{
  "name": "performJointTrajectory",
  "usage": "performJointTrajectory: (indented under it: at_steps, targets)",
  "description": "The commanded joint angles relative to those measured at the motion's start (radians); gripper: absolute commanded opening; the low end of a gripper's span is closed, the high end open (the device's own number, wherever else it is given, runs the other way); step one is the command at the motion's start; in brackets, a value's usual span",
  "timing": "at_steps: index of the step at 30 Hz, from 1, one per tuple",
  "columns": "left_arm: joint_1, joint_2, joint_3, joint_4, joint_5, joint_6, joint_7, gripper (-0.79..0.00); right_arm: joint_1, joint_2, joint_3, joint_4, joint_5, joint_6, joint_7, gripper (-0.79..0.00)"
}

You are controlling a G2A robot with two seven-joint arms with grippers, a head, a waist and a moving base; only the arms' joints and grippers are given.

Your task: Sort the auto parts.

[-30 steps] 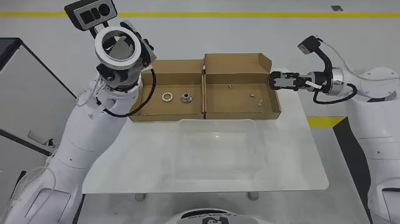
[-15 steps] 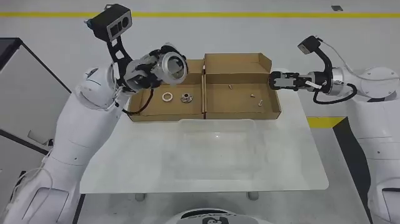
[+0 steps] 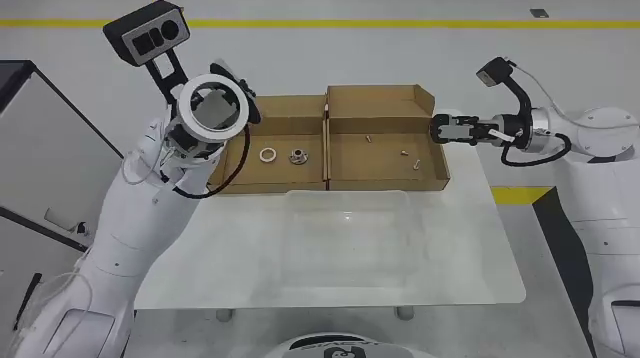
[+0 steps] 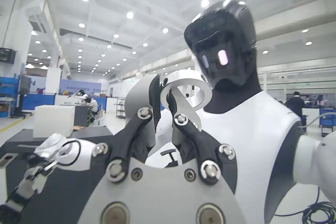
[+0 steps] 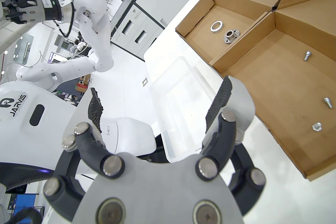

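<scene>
- Top view: my left arm is holding a big metal ring (image 3: 218, 106) up in the air, over the left edge of the left box (image 3: 250, 180). The ring's open face is turning up toward the camera. Down in that box a small ring (image 3: 268, 154) and a flanged hub (image 3: 298, 156) are lying side by side. The right box (image 3: 385, 98) is holding two bolts (image 3: 369, 139) and a nut (image 3: 415, 165). The right gripper (image 3: 437, 128) is sitting at that box's right wall. A clear bin (image 3: 350, 194) is standing on the table (image 3: 500, 258), nearer to me than the boxes.
- Left wrist view: the left gripper (image 4: 164, 101) is pinching the big ring's rim, one finger (image 4: 155, 96) outside the band and the other inside the hole.
- Right wrist view: the right gripper's fingers are standing wide apart with nothing between them. The bolts and nut are lying just beyond them, and the small ring and hub are farther off.
- I'm judging that the left box is the drop spot. It is lying below and to the right of the held ring, the left arm is the nearer one, and the ring should be tipped flat for release.
</scene>
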Motion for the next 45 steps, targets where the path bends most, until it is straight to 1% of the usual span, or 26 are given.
performJointTrajectory:
  at_steps: [1, 2, 7, 10, 13, 16, 19, 23, 29, 35, 43, 44, 45]
  targets:
    - [-0.001, 0.000, -0.001, -0.006, -0.016, 0.000, 0.000, -0.785, 0.000, 0.000, 0.000, 0.000, 0.000, 0.000, 0.000, 0.000]
    - [-0.001, 0.001, -0.002, -0.003, -0.009, 0.000, 0.000, -0.785, 0.000, 0.000, 0.000, 0.000, 0.000, 0.000, 0.000, 0.000]
    - [-0.001, 0.012, -0.026, 0.050, 0.145, 0.000, 0.000, -0.785, 0.000, 0.000, 0.000, 0.000, 0.000, 0.000, 0.000, 0.000]
    - [-0.002, 0.019, -0.044, 0.090, 0.293, 0.000, 0.000, -0.785, 0.000, 0.000, 0.000, 0.000, 0.000, 0.000, 0.000, 0.000]
    - [0.002, 0.020, -0.058, 0.110, 0.381, 0.000, 0.000, -0.785, 0.000, 0.000, 0.000, 0.000, 0.000, 0.000, 0.000, 0.000]
    - [0.006, 0.016, -0.065, 0.113, 0.427, 0.000, 0.000, -0.785, 0.000, 0.000, 0.000, 0.000, 0.000, 0.000, 0.000, 0.000]
    - [0.013, 0.007, -0.060, 0.092, 0.370, 0.000, 0.000, -0.785, 0.000, 0.000, 0.000, 0.000, 0.000, 0.000, 0.000, 0.000]
    - [0.016, -0.003, -0.038, 0.043, 0.196, 0.000, 0.000, -0.785, 0.000, 0.000, 0.000, 0.000, 0.000, 0.000, 0.000, 0.000]
    - [0.011, -0.004, -0.023, 0.007, 0.050, 0.000, 0.000, -0.785, 0.000, 0.000, 0.000, 0.000, 0.000, 0.000, 0.000, 0.000]
    - [0.012, 0.001, -0.013, -0.002, 0.052, 0.000, 0.000, -0.785, 0.000, 0.000, 0.000, 0.000, 0.000, 0.000, 0.000, 0.000]
    - [0.012, 0.001, -0.013, -0.002, 0.052, 0.000, 0.000, -0.785, 0.000, 0.000, 0.000, 0.000, 0.000, 0.000, 0.000, 0.000]
    - [0.014, 0.001, -0.013, -0.001, 0.054, 0.007, 0.004, -0.785, 0.000, 0.000, 0.000, 0.000, 0.000, 0.000, 0.000, 0.000]
    - [0.020, 0.002, -0.022, 0.007, 0.082, 0.034, 0.019, -0.785, 0.000, 0.000, 0.000, 0.000, 0.000, 0.000, 0.000, 0.000]
